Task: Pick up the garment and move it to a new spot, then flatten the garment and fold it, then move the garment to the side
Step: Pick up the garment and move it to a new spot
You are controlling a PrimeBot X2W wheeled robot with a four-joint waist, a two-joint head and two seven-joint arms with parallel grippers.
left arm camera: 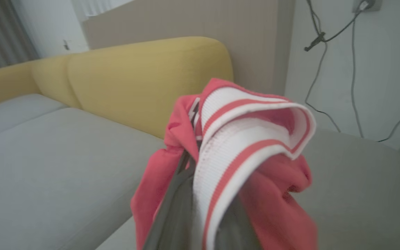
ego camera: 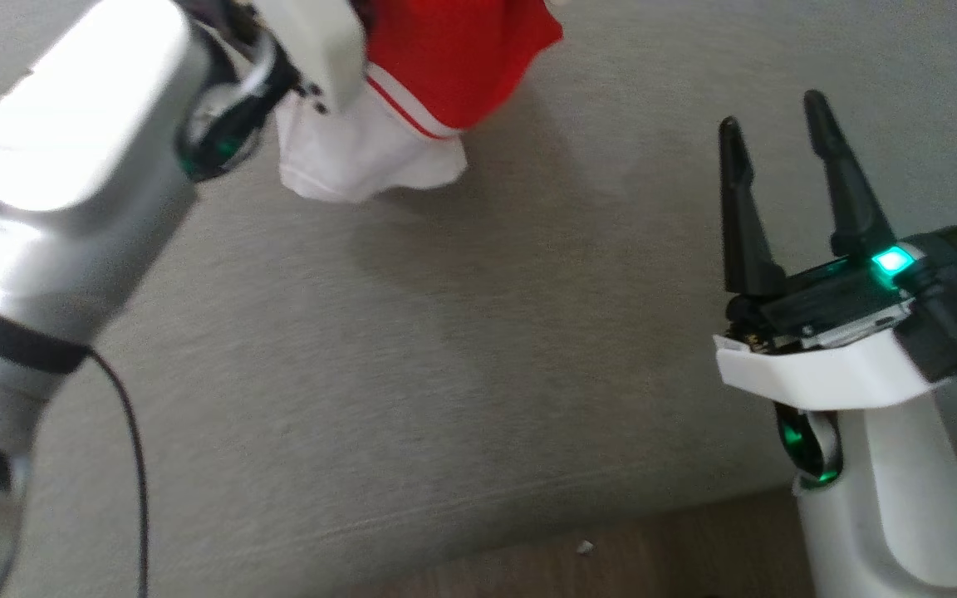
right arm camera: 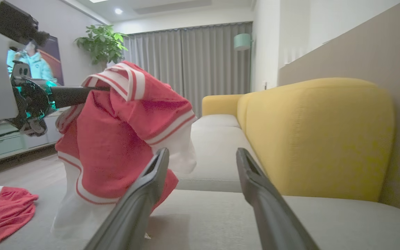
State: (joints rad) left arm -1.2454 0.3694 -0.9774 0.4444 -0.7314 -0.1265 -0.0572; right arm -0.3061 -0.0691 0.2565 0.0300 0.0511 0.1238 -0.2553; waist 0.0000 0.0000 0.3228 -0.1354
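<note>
The garment [ego camera: 445,66] is a pair of red shorts with white striped trim. It hangs bunched from my left gripper [left arm camera: 193,163], which is shut on its ribbed striped edge [left arm camera: 248,139]. In the right wrist view the garment [right arm camera: 116,139] dangles from the left gripper's dark fingers [right arm camera: 75,95], and its white lower hem hangs above the grey seat. My right gripper [ego camera: 772,112] stands open and holds nothing, to the right of the garment and apart from it. Its two fingers [right arm camera: 151,184] point forward, past the right of the hanging cloth.
The grey sofa seat [ego camera: 445,349] spreads under both arms, with a yellow backrest [right arm camera: 318,139] behind. A second red cloth [right arm camera: 2,208] lies on the seat to the left of the hanging garment. The seat's front edge and wooden floor [ego camera: 611,556] are near. Cables [left arm camera: 352,69] hang on the wall.
</note>
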